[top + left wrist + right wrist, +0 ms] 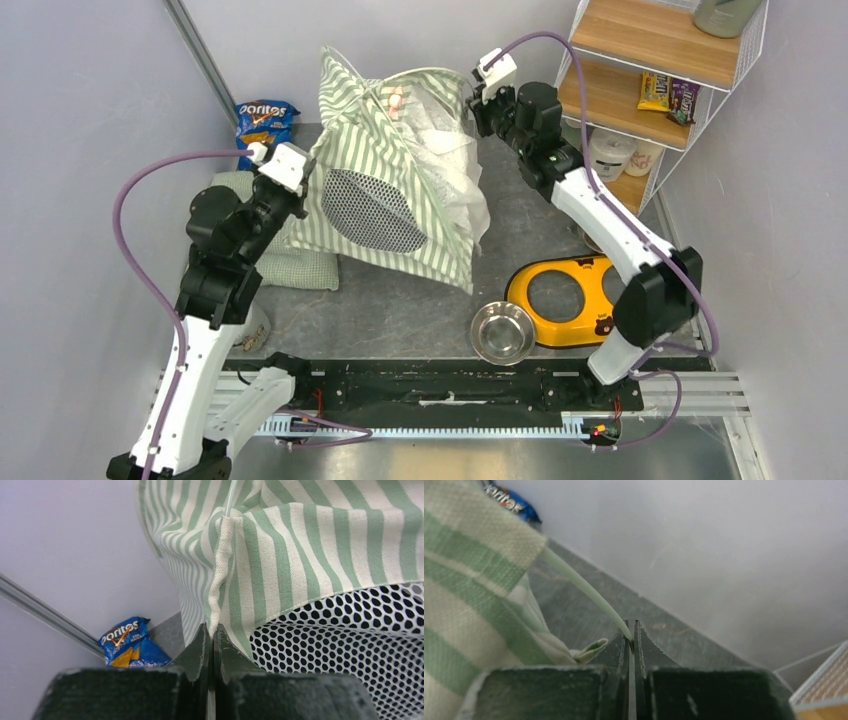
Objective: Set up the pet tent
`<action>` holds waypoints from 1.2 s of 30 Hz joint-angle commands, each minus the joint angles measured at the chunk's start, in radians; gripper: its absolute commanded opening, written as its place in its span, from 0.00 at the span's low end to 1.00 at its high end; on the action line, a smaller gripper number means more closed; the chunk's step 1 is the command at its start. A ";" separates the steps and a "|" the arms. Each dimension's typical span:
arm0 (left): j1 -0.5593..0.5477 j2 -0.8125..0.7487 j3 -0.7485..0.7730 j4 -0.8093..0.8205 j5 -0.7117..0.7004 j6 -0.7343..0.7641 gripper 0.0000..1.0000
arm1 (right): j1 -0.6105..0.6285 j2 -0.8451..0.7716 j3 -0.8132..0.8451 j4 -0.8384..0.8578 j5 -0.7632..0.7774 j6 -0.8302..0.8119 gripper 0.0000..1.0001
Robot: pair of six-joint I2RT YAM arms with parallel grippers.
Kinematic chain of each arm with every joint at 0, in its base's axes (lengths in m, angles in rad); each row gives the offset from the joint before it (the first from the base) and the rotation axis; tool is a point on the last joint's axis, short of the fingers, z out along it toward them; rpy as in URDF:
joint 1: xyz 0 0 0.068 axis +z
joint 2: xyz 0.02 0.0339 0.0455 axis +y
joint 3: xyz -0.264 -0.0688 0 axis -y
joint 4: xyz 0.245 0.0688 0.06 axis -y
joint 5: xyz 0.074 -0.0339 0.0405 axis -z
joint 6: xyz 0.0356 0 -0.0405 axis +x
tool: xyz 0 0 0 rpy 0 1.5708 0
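The left end effector (210, 630) was closed, its jaws pinching the lower end of a stitched seam (220, 570) on the pet tent (400, 180), just beside the white mesh panel (345, 635); the hold looked meant to anchor that side so the fabric could be drawn taut. The right end effector (631, 632) was likewise closed, clamped on the tip of a thin pale pole (584, 587) that ran out of a striped sleeve; gripping the very end probably gave it leverage to bend or steer the pole. Between the two arms, the tent stood half raised at the far middle of the bench (400, 310), its peak toward the far edge and its cloth sagging and rumpled on the right side; the frame was judged not yet sprung into shape. A pale green cushion (300, 268) lay partly beneath the tent's left skirt, near the bench's left edge; a blue chip bag (265, 122) sat in the far left corner; a yellow bowl holder (565, 300) and a steel bowl (502, 332) lay toward the near right corner, apart from the tent and out of its way.
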 commanded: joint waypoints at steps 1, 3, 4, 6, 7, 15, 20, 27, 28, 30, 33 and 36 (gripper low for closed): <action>0.010 0.023 0.018 0.000 -0.046 0.032 0.02 | 0.039 -0.166 -0.032 -0.200 -0.075 0.163 0.00; 0.013 0.040 0.019 0.028 -0.044 0.029 0.02 | 0.043 -0.222 -0.056 -0.273 -0.067 0.165 0.00; 0.015 0.053 0.020 0.044 -0.042 0.029 0.02 | 0.044 -0.245 -0.077 -0.302 -0.062 0.162 0.00; 0.019 0.076 0.021 0.081 -0.041 0.027 0.02 | 0.045 -0.299 -0.110 -0.344 -0.058 0.147 0.00; 0.022 0.087 0.018 0.103 -0.039 0.027 0.02 | 0.045 -0.321 -0.127 -0.364 -0.054 0.134 0.00; 0.098 0.197 -0.001 0.282 0.019 0.009 0.02 | 0.045 -0.406 -0.142 -0.538 -0.039 0.044 0.00; 0.198 0.285 -0.015 0.428 0.194 -0.069 0.02 | 0.045 -0.422 -0.147 -0.605 -0.068 0.003 0.00; 0.209 0.472 0.015 0.539 0.320 -0.067 0.02 | 0.047 -0.381 -0.129 -0.628 -0.088 0.009 0.00; 0.209 0.496 0.014 0.568 0.319 -0.080 0.02 | 0.047 -0.375 -0.128 -0.630 -0.088 0.014 0.00; 0.210 0.538 0.009 0.645 0.305 -0.115 0.02 | 0.047 -0.367 -0.132 -0.628 -0.081 0.023 0.00; 0.208 0.601 0.022 0.727 0.253 -0.181 0.03 | 0.051 -0.349 -0.136 -0.642 -0.039 0.018 0.00; 0.210 0.630 0.041 0.718 0.221 -0.195 0.09 | 0.052 -0.327 -0.137 -0.661 -0.015 0.013 0.00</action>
